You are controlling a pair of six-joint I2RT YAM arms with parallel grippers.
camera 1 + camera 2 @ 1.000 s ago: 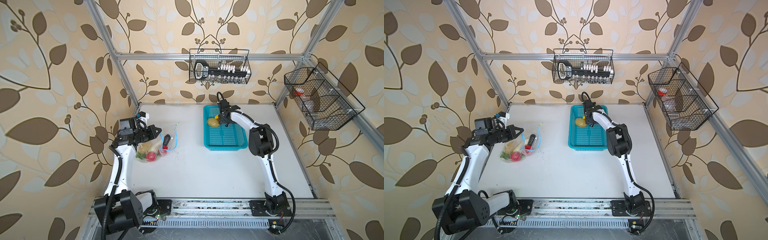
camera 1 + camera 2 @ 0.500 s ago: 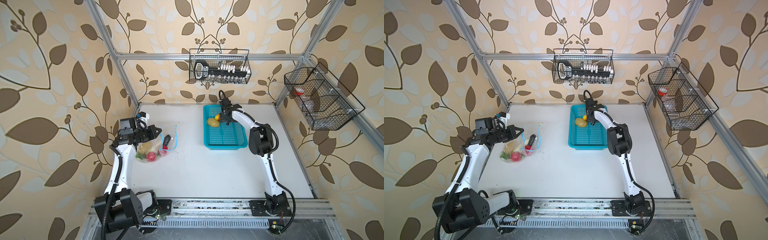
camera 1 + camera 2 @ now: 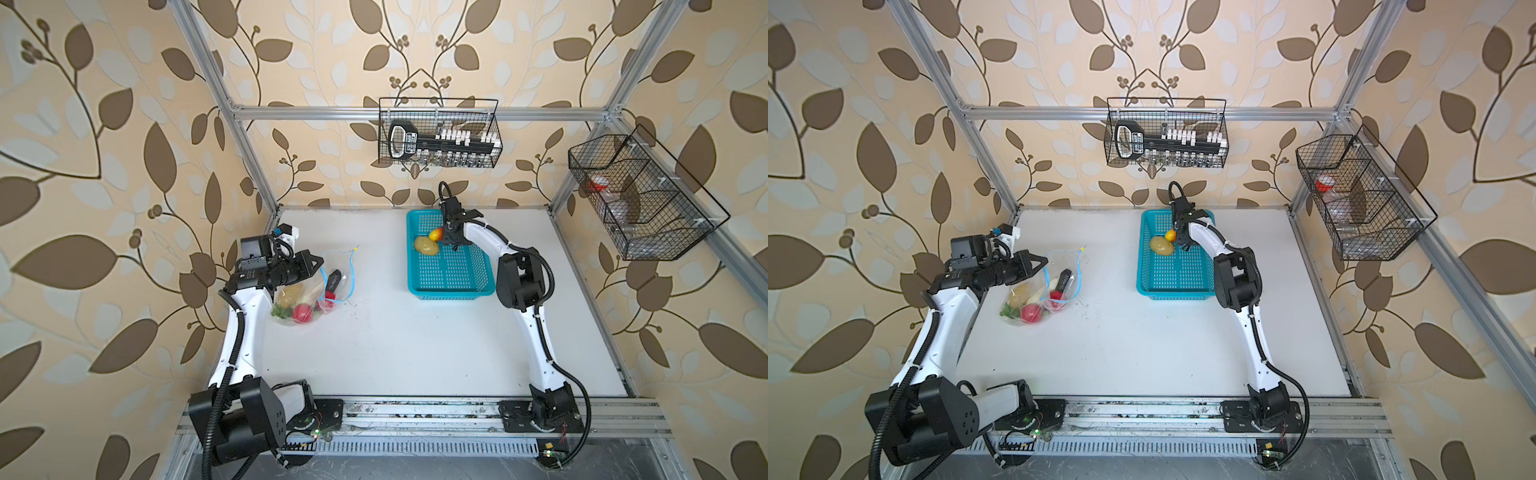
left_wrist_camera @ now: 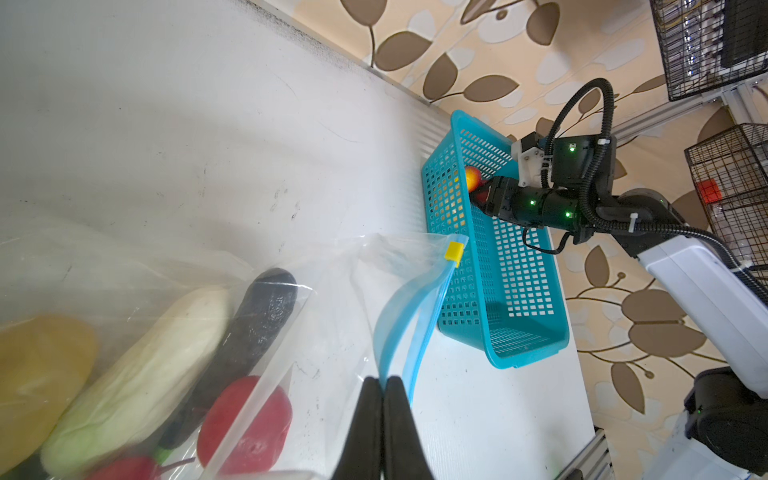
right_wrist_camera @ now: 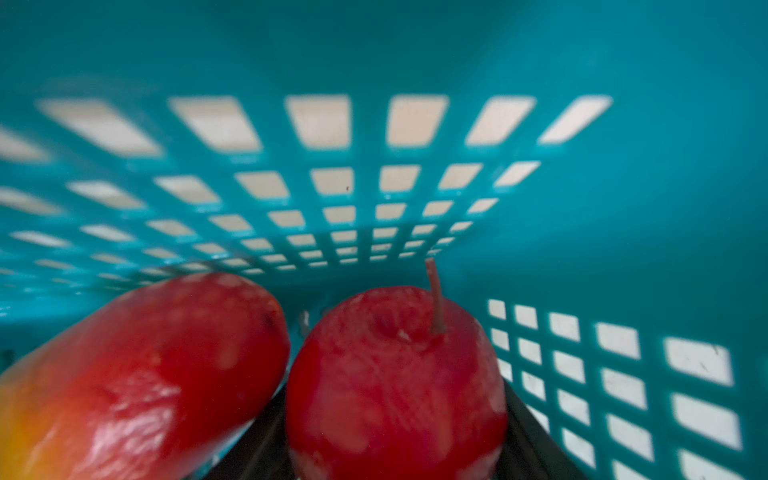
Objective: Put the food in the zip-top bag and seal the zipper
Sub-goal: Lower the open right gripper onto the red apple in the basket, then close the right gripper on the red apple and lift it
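Note:
The clear zip-top bag lies at the left of the table with its mouth gaping. Inside are a tan potato, a red round fruit, a white vegetable, a dark eggplant and green leaves. My left gripper is shut on the blue zipper, whose yellow slider sits at the far end. My right gripper reaches down into the turquoise basket. Its fingers press both sides of a red round fruit. A red-yellow fruit and a potato lie beside it.
A black wire basket hangs on the back rail and another wire basket on the right rail. Aluminium frame posts stand at the table's corners. The white table stretches bare between the two arms.
My right gripper has shifted a little inside the basket and its jaws have narrowed around the red round fruit. The left arm and the bag have stayed still.

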